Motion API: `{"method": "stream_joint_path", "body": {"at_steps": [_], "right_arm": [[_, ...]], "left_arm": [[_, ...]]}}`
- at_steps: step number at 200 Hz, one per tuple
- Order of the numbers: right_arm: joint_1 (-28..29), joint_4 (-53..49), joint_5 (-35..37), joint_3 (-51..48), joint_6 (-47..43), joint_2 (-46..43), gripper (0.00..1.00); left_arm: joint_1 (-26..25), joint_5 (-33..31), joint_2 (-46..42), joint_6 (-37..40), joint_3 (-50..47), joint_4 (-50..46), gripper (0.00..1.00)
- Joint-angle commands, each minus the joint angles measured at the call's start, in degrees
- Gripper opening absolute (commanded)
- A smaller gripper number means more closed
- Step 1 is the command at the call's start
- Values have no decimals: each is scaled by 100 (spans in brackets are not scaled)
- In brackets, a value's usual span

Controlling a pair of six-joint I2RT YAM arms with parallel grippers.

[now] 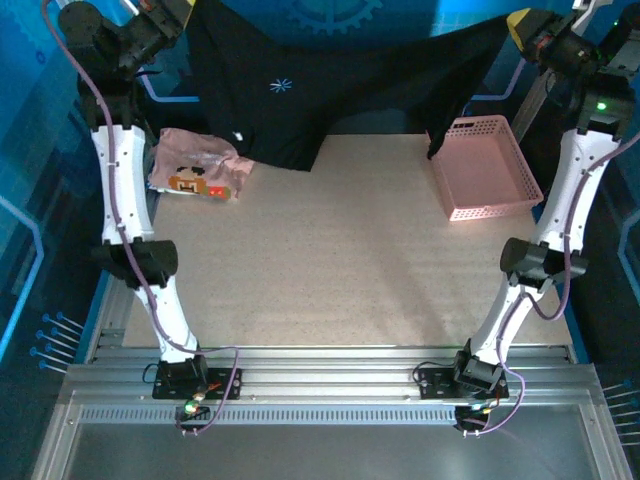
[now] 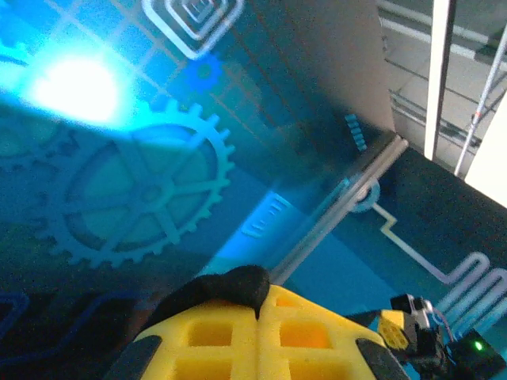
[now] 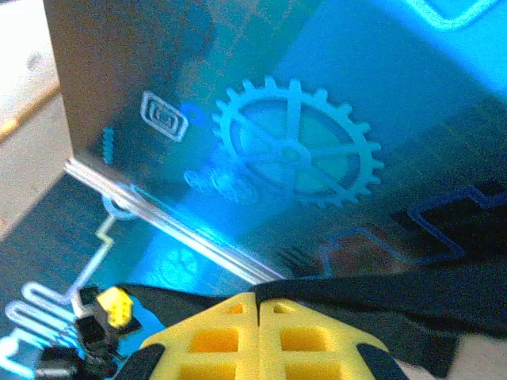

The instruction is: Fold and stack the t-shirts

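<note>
The bare stretch of speckled beige table [image 1: 350, 260] in front of the arm bases is the open ground. Farther in, toward the left arm's side, the pale pink cloth t-shirt with its brown, orange and red pixel print [image 1: 200, 165] lies crumpled on the table. Opposite it on the right sits the rigid pink plastic mesh basket [image 1: 495, 211], well apart from that shirt.

Beyond both, at the far edge, the large black cloth t-shirt [image 1: 340, 90] with a small light star-like print hangs in the air, spread like a curtain. Its long axis runs left to right across the table, sagging in the middle. Its lower part drapes down to about the table's far edge, just beside the pink shirt.

Each end is pinched high up. The left gripper [image 2: 260, 301] has its yellow fingers pressed together on a bunch of black cloth, and the right gripper [image 3: 255, 301] is likewise clamped flat on the other end.

The cloth hangs below and toward the bases from both pincers. Laying it out therefore likely means bringing both arms down and nearward together, keeping the span taut. Neither arm is the nearer one; they share it evenly.
</note>
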Motion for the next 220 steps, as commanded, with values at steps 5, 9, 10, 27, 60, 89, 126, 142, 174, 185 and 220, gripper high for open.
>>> {"method": "stream_joint_path", "body": {"at_steps": [5, 9, 10, 27, 60, 89, 126, 142, 174, 185, 220], "right_arm": [[29, -1465, -229, -2080, -1809, -953, 0], [18, -1407, -175, -2630, -1915, -1195, 0], [18, -1392, -166, -2763, -1963, -1254, 0], [-76, -1187, -90, -4881, -2228, -2086, 0], [-252, -973, -59, -8380, -2730, -3289, 0], [-276, -1401, 553, -10239, -3414, -3779, 11], [-517, -1881, 1298, -10957, -3652, -3784, 63], [-682, -2033, 1497, -10836, -3657, -3872, 71], [-823, -2438, 1821, -10179, -3704, -4174, 73], [-821, -2518, 1766, -9970, -3702, -4280, 74], [-556, -2873, 1470, -9622, -3887, -4164, 74]], "left_arm": [[-45, 447, -1296, 780, -2304, 465, 0], [-63, 382, -1576, 922, -2813, 484, 0], [-69, 371, -1637, 953, -2938, 489, 0], [-84, 287, -2663, 1012, -5102, 876, 0], [-77, -256, -4259, 1442, -8663, 84, 0], [75, -1642, -5114, 1634, -10678, -1147, 0], [312, -2605, -5258, 1633, -11155, -2239, 73], [383, -3266, -5320, 1680, -10791, -2947, 82], [470, -4054, -5505, 1677, -9872, -3693, 91], [470, -3725, -5431, 1669, -9707, -3569, 91], [427, -2393, -5168, 1412, -9978, -2726, 91]]}}
